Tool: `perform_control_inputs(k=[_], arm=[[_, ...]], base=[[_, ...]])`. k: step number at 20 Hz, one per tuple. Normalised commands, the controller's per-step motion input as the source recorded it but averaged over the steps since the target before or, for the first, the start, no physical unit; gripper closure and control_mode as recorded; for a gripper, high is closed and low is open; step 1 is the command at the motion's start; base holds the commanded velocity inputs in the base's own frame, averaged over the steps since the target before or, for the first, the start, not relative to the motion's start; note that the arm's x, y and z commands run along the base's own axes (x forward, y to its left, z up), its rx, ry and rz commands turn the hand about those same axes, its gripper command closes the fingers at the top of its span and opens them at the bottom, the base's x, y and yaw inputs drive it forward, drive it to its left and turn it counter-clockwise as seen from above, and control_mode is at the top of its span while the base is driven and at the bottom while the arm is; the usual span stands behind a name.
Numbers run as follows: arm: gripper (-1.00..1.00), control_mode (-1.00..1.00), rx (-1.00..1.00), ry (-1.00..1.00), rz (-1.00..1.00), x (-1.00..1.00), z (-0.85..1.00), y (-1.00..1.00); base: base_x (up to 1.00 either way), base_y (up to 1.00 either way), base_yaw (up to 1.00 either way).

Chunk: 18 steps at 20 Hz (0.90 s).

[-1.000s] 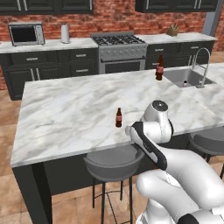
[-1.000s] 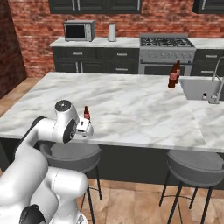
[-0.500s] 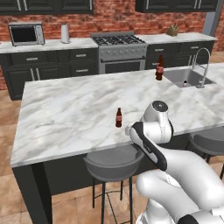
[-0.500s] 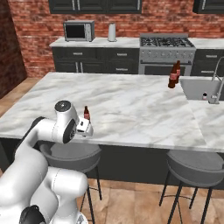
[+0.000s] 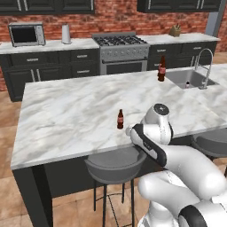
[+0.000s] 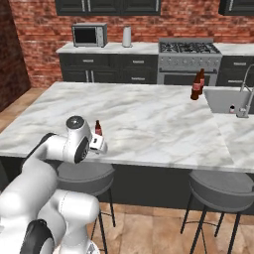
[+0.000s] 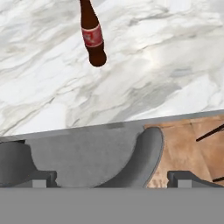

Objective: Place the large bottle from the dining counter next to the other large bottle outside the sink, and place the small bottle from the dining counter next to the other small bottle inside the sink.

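Hand view: I had the small bottle upright on the dining counter, near its stool-side edge, ahead of the gripper & slightly off-centre. Jaws were fully spread, nothing held. Long axis vertical, so approach looked horizontal.

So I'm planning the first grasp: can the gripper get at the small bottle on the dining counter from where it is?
Probably yes. The small bottle stands alone on bare marble near the dining counter edge, and the open gripper sits just off that edge with nothing between them.
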Motion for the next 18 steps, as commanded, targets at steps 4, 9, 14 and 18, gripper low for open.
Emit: perform_control_inputs(k=[4, 9, 14, 18], arm=[[-1.00, -1.00, 0.00, 0.00, 0.07, 0.48, 0.00, 0.00], [-1.00, -1.00, 0.00, 0.00, 0.09, 0.50, 0.00, 0.01], [-1.00, -1.00, 0.00, 0.00, 0.09, 0.45, 0.00, 0.11], [-1.00, -1.00, 0.00, 0.00, 0.10, 0.43, 0.00, 0.17]], base=[[0.00, 0.00, 0.00], [0.00, 0.00, 0.00], [0.00, 0.00, 0.00], [0.00, 0.00, 0.00]])
